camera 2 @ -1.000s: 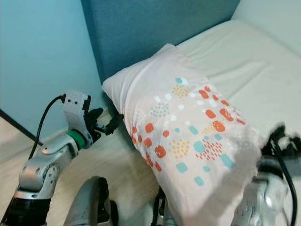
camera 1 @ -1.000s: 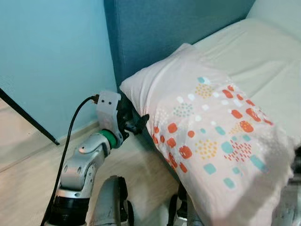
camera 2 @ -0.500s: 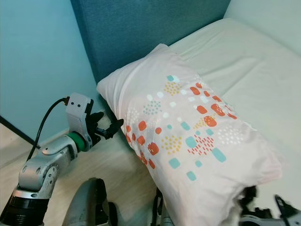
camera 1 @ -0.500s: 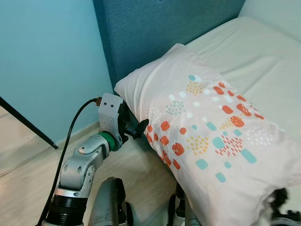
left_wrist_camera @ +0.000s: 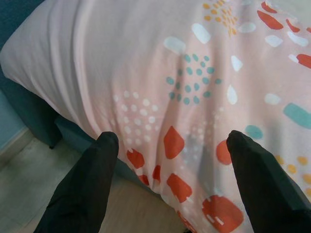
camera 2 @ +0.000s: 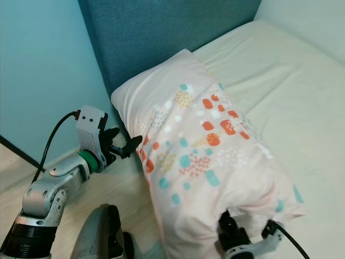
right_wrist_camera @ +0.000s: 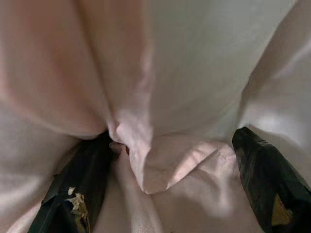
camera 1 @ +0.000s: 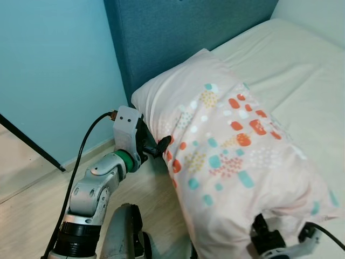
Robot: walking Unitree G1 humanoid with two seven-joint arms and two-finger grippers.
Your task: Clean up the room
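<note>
A pale pink pillow (camera 1: 226,145) with orange and teal spots lies over the bed's near corner, its far end against the headboard. My left gripper (camera 1: 160,144) is open at the pillow's left side. In the left wrist view the spotted cover (left_wrist_camera: 194,87) sits just beyond its two black fingers (left_wrist_camera: 97,165). My right gripper (camera 1: 280,240) is under the pillow's bunched near end. It is open, with a fold of pink fabric (right_wrist_camera: 146,160) lying between its spread fingers (right_wrist_camera: 262,165).
A teal headboard (camera 1: 178,32) stands behind the pillow, with a pale blue wall (camera 1: 54,65) to its left. The cream mattress (camera 1: 302,70) stretches to the right. A thin black pole (camera 1: 27,143) slants down to the wooden floor (camera 1: 32,205).
The pillow's near end has been pushed up and bunched toward the bed. My right gripper has come into view beneath it. The left arm has hardly moved.
</note>
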